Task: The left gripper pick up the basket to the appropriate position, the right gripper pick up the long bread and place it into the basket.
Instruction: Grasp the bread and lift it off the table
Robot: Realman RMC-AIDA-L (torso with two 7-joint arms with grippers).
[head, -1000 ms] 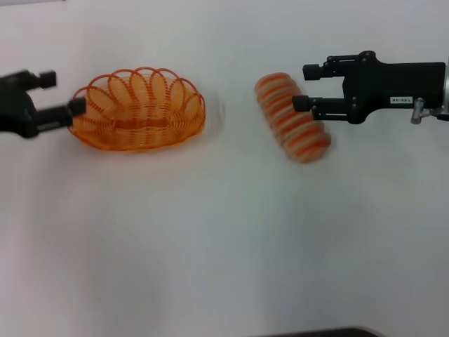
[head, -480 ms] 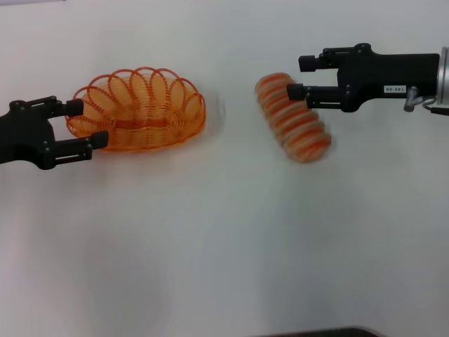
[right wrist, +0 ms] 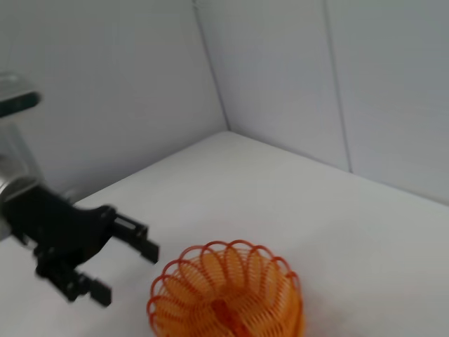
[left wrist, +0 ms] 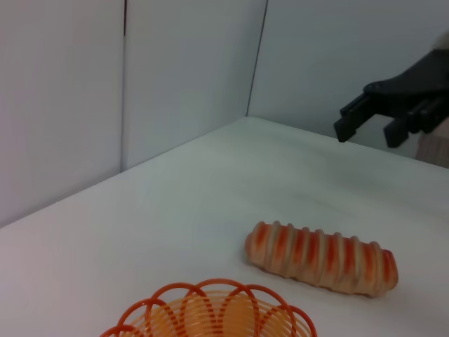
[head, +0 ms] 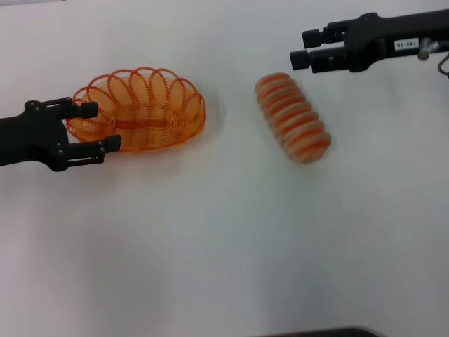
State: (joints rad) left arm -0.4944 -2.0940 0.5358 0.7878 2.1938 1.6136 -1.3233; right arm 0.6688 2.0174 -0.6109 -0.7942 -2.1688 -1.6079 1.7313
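The orange wire basket sits on the white table at the left. My left gripper is open at the basket's left end; whether it touches the wire I cannot tell. The striped long bread lies slanted at centre right. My right gripper is open, beyond the bread's far end and clear of it. The left wrist view shows the basket's rim, the bread and the right gripper farther off. The right wrist view shows the basket and the left gripper.
The white table stretches bare toward the near edge, where a dark strip shows. Pale walls meet in a corner behind the table.
My left gripper has moved right and down to the basket's left end. My right gripper has drawn back from beside the bread toward the table's far side.
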